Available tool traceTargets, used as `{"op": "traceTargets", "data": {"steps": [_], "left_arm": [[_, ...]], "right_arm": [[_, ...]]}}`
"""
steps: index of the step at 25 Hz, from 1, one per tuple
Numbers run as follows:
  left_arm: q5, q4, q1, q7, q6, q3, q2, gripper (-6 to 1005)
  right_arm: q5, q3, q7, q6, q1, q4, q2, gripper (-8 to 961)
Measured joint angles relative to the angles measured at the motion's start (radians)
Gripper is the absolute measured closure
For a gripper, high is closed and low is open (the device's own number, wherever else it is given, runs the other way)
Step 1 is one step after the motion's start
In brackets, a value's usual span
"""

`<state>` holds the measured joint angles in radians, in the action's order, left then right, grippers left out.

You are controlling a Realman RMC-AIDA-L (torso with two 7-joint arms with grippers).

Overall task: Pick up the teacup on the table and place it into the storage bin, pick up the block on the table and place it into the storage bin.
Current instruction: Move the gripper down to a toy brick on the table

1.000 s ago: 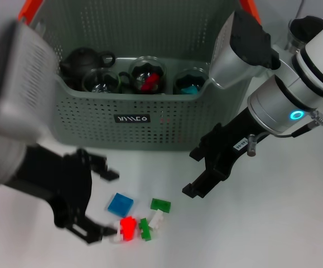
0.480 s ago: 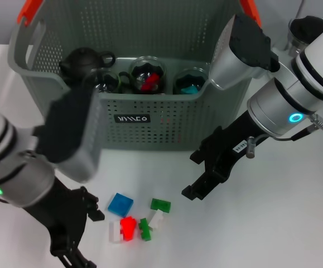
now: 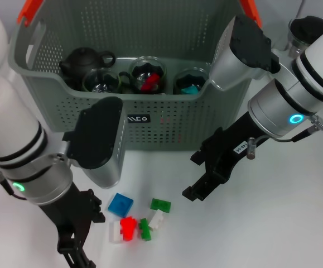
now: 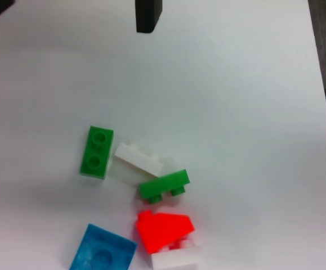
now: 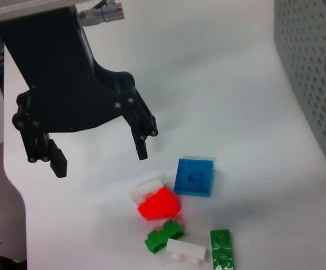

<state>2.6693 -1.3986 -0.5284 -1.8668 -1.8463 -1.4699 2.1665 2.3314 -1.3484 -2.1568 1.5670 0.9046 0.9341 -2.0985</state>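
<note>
While the storage bin (image 3: 150,120) is seen at the far side of the white table (image 3: 273,223), its front wall w/ black label is partly covered by the left arm. Inside it, a dark teapot (image 3: 82,60) and three glass teacups (image 3: 148,74) are seen along the front wall; red and blue pieces are seen in two of them.

Open table is left between the bin's front wall and a small cluster of blocks nearer the robot: a blue block (image 3: 120,204), a red block (image 3: 128,227) touching a white piece, two green blocks (image 3: 160,205) and a white block (image 4: 139,159) between them. To the right of the cluster the table is bare.

The left gripper (image 5: 98,156) is seen low over the table just beside the red block, on the robot's left of the cluster, fingers spread apart, nothing held. The right gripper (image 3: 206,177) is seen above the table to the right of the cluster, near but apart from it, fingers apart, nothing between them.
</note>
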Motion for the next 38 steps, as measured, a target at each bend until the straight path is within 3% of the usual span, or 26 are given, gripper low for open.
{"op": "traceTargets", "data": {"steps": [14,38], "left_arm": [[0.001,0.107,-0.044,0.007,0.088,-0.044,0.002,79],[-0.008,0.153,-0.051,0.018,0.133,-0.040,0.003,79]], "right_arm": [[0.003,0.000,0.000,-0.003,0.001,-0.001,0.000,8],[0.005,0.006,0.005,-0.006,0.001,-0.010,0.000,8]]}}
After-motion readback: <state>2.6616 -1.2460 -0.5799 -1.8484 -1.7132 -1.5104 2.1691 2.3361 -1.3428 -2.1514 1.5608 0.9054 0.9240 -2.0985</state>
